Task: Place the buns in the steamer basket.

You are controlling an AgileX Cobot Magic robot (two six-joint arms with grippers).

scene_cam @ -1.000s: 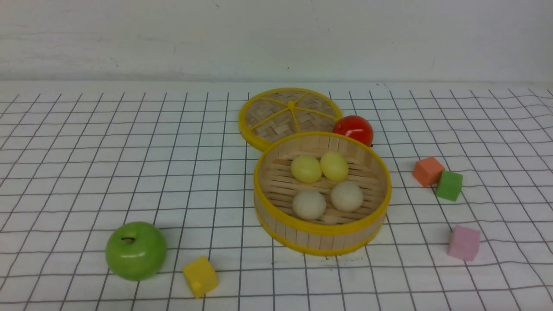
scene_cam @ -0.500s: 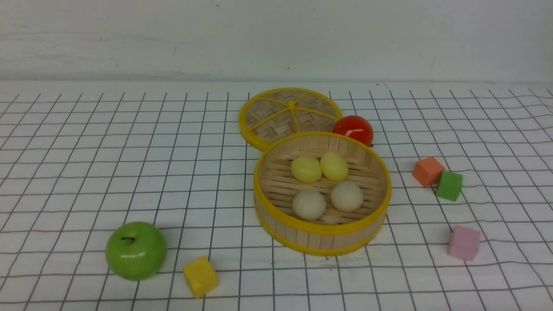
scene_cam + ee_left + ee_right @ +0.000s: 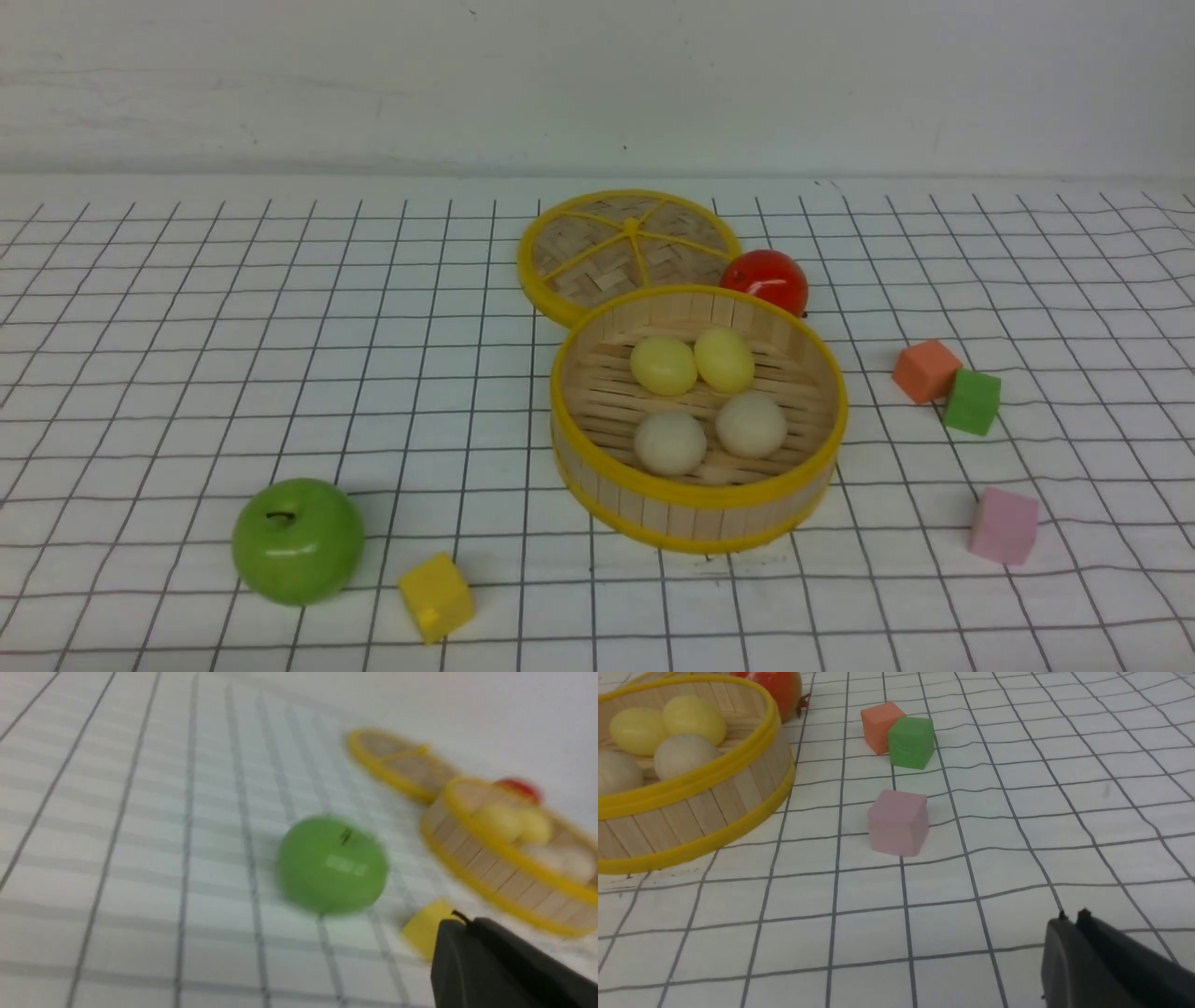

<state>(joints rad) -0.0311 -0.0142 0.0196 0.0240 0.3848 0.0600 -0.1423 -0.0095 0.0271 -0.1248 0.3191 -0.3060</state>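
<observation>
Nothing on the table has changed place since the earlier front pictures; only the framing sits a trace differently.

Front view: all four buns rest on the slatted floor of the steamer basket, so the task reads as done. Its lid lies flat behind, left off for loading. No arm shows.

Left wrist view, blurred: left gripper near the green apple; fingers closed, empty.

Right wrist view: right gripper closed, empty, well clear of the basket.
</observation>
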